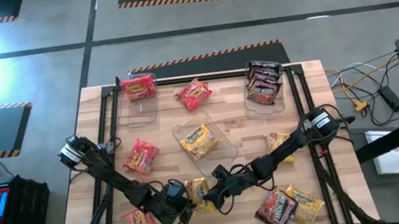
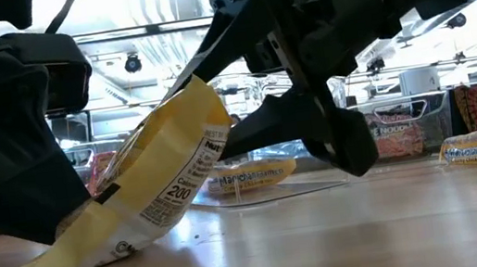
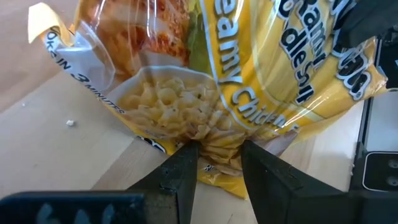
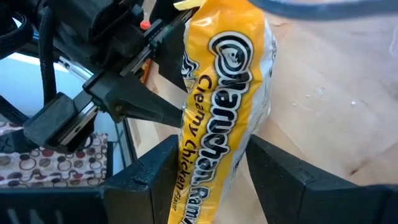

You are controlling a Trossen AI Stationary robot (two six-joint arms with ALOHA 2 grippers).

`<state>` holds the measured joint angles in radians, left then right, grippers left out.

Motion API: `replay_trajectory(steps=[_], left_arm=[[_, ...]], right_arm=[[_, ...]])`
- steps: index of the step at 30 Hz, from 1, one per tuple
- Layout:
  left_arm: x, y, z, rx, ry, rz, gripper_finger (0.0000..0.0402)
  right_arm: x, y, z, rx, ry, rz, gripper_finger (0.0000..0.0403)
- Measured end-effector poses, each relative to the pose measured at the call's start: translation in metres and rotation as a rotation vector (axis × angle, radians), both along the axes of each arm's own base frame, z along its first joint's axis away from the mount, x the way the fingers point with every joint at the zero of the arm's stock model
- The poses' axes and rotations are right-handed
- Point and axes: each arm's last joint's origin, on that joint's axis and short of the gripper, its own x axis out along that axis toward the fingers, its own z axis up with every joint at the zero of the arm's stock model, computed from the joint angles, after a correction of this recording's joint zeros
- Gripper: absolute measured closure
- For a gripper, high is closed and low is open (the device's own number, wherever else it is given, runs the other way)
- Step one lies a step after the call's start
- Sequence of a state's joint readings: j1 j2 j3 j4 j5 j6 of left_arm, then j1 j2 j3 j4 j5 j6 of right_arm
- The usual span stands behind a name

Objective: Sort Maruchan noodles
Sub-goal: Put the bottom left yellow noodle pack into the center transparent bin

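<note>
High view: both arms meet at the near edge of the wooden table (image 1: 231, 127), where the left gripper (image 1: 182, 204) pinches a yellow Maruchan packet and the right gripper's part-open fingers are around it. Left wrist view shows that arm's two dark fingers (image 3: 180, 171) pressed onto the packet's lower seam, a bowl of noodles printed on it. Right wrist view shows the other arm's fingers (image 4: 152, 165) open on either side of the packet at the "Creamy Chicken" print. Low view has the packet tilted, one corner on the table, the other end raised between the grippers. Elsewhere on the table, a red packet (image 1: 138, 86) lies in the far-left clear bin (image 1: 139, 111), dark packets (image 1: 264, 82) stand in the far-right clear bin (image 1: 263, 105), and another yellow packet (image 1: 197, 140) rests in the centre bin (image 1: 222, 143). Loose red and yellow packets lie scattered around.
</note>
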<state>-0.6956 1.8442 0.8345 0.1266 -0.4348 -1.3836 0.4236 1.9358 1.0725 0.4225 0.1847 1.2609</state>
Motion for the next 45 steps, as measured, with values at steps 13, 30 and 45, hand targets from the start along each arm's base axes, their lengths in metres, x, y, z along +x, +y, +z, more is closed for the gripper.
replay_trajectory(steps=[13, 30, 45], left_arm=[[0.002, 0.000, 0.001, -0.029, -0.015, 0.012, 0.0294], [0.003, -0.003, 0.013, -0.147, -0.035, 0.017, 0.0270], [0.003, 0.002, 0.040, -0.017, -0.171, -0.004, 0.0247]], right_arm=[[0.000, -0.001, 0.000, -0.033, -0.004, -0.003, 0.0276], [0.000, -0.001, 0.002, -0.011, 0.011, 0.090, 0.0296], [-0.017, -0.007, 0.031, -0.097, 0.094, 0.149, 0.0297]])
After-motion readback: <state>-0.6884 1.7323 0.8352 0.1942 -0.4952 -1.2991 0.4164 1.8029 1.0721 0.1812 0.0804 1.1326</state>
